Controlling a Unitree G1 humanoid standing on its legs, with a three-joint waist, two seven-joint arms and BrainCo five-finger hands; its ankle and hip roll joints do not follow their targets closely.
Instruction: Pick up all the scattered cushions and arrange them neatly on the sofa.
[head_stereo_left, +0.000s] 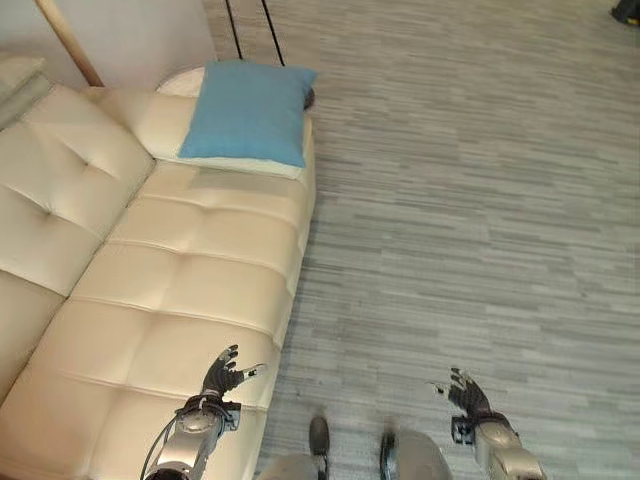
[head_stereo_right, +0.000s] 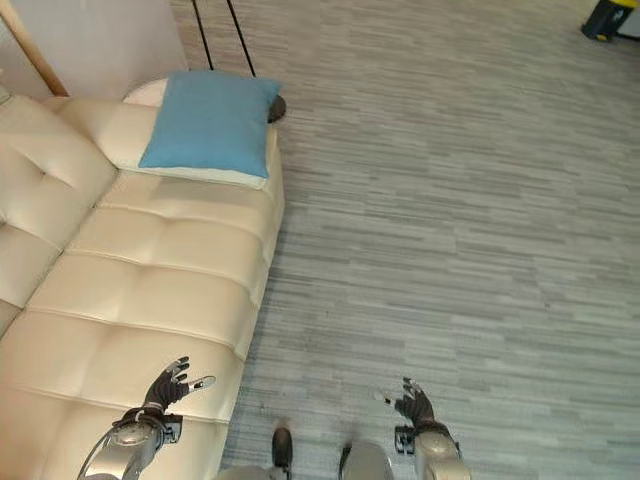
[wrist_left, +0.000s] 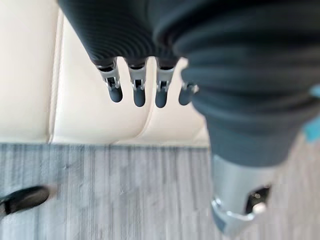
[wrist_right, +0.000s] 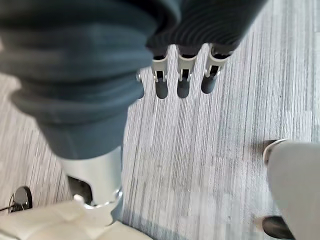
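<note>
Sofa (head_stereo_left: 190, 270) cream and tufted, blue cushion (head_stereo_left: 250, 110) on it, grey plank floor (head_stereo_left: 470, 200), left robot hand (head_stereo_left: 222, 372) and right robot hand (head_stereo_left: 466, 394) spread, empty.

Blue cushion (head_stereo_left: 250, 110) lies on cream sofa (head_stereo_left: 190, 270).

A home living room, by the look of it. A cream tufted leather sofa (head_stereo_left: 150, 290) runs from 7 to 11 o'clock, with a blue cushion (head_stereo_left: 250, 110) on the armrest at its 11 o'clock end. Grey wood-grain plank floor (head_stereo_left: 470, 200) spreads from 12 to 5 o'clock.
</note>
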